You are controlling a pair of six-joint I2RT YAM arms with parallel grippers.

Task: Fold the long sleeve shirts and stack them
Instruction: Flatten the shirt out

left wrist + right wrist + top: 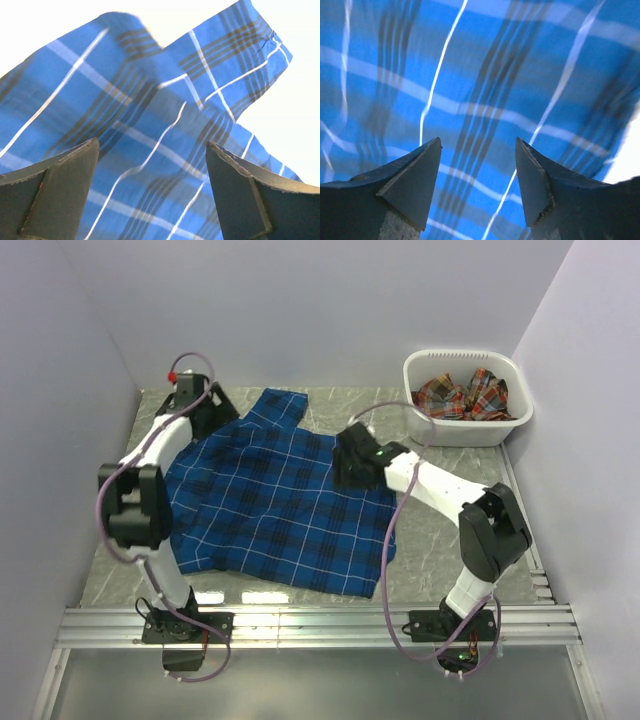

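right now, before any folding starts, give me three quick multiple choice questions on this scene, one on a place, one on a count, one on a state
1. Where is the red-orange plaid shirt?
A) on the floor
B) in the white basket
C) held by a gripper

2. How many shirts lie spread on the table?
A) one
B) two
C) three

3. How do the jaws of the left gripper stand?
A) shut on cloth
B) open
C) out of view

Answers:
1 B: it lies bunched inside the basket at the far right corner.
2 A: only the blue plaid shirt is spread there.
3 B: its wrist view shows the fingers wide apart over blue cloth.
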